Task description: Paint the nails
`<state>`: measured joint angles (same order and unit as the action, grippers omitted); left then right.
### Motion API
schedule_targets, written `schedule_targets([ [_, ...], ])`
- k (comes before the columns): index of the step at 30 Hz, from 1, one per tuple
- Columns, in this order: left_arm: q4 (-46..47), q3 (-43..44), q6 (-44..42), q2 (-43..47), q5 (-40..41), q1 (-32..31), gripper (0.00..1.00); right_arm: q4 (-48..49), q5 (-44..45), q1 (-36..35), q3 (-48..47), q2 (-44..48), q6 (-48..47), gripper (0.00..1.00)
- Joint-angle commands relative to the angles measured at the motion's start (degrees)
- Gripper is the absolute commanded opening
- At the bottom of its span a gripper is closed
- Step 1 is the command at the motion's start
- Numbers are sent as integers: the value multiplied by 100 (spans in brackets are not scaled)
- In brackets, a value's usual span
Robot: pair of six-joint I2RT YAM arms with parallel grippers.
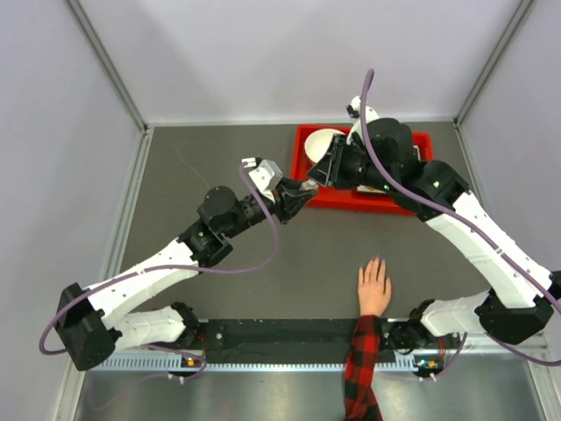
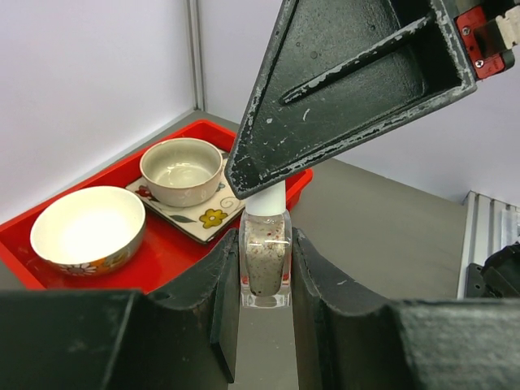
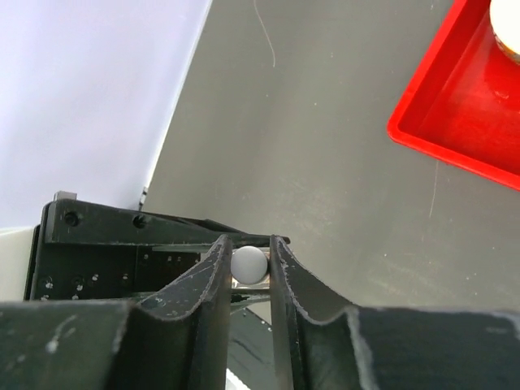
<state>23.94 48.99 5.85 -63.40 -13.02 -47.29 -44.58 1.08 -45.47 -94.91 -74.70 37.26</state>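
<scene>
A light-skinned hand (image 1: 374, 286) in a red-and-black plaid sleeve (image 1: 361, 368) lies flat near the table's front edge, fingers pointing away. Its nails (image 1: 378, 262) are too small to make out. My left gripper (image 1: 301, 193) is shut on a small clear nail polish bottle (image 2: 266, 260) with speckled pale polish, held upright above the table. My right gripper (image 1: 315, 179) comes from above and is shut on the bottle's white cap (image 3: 249, 264), which also shows in the left wrist view (image 2: 266, 200). Both grippers meet mid-table, well beyond the hand.
A red tray (image 1: 424, 140) at the back right holds a white bowl (image 2: 88, 231) and a grey cup (image 2: 182, 169) on a flowered plate (image 2: 208, 218). A black rail (image 1: 280, 338) runs along the front edge. Walls close in left, right and back.
</scene>
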Motion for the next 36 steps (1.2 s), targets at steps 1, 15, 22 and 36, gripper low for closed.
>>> schedule_targets([
  [1,391,243,354,38,-147,61,0,273,-432,-84,33,200,-183,0],
  [15,1384,128,2341,284,-3047,563,0,1358,-4622,-41,1171,1485,-4778,0],
  [22,1982,32,2790,336,-4156,580,0,-16,-6356,241,658,1071,-6169,0],
  [36,163,330,805,293,-1741,572,0,802,-1834,232,456,922,-2234,78],
])
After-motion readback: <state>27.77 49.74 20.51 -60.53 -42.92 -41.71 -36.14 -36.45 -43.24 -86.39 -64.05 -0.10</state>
